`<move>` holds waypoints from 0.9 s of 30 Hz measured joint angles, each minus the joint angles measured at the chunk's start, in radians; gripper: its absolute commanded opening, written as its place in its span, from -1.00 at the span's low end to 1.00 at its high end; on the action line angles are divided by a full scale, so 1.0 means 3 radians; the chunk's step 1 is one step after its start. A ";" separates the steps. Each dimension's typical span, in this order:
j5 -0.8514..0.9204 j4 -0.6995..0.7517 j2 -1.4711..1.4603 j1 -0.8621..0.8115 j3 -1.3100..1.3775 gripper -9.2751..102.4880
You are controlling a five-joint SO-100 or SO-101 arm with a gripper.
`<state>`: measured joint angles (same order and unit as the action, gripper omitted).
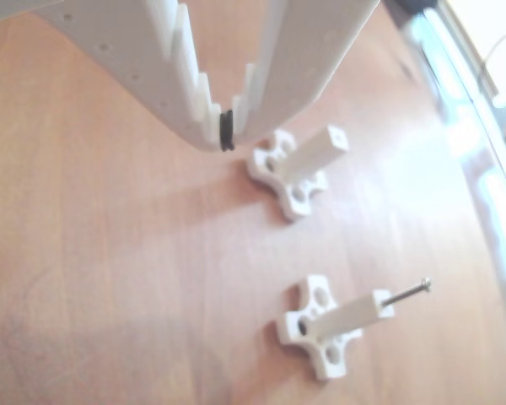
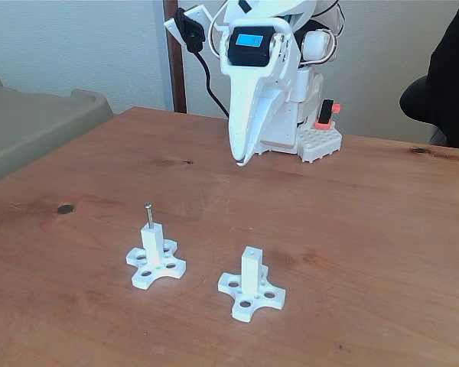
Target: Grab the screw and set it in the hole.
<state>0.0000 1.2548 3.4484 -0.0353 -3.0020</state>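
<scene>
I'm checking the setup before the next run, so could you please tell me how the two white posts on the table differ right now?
In the fixed view, the left post has the screw standing upright in the hole at its top, while the right post has an empty hole. The left post stands farther from the camera, the right post nearer. Both are white, upright, on cross-shaped bases with round holes. The gripper hangs above the table behind them, holding nothing.
</scene>
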 measured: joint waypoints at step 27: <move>0.0066 0.0010 0.0000 0.0031 -0.0010 -0.91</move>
<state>0.0199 1.2579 3.4484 -0.0261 -3.0051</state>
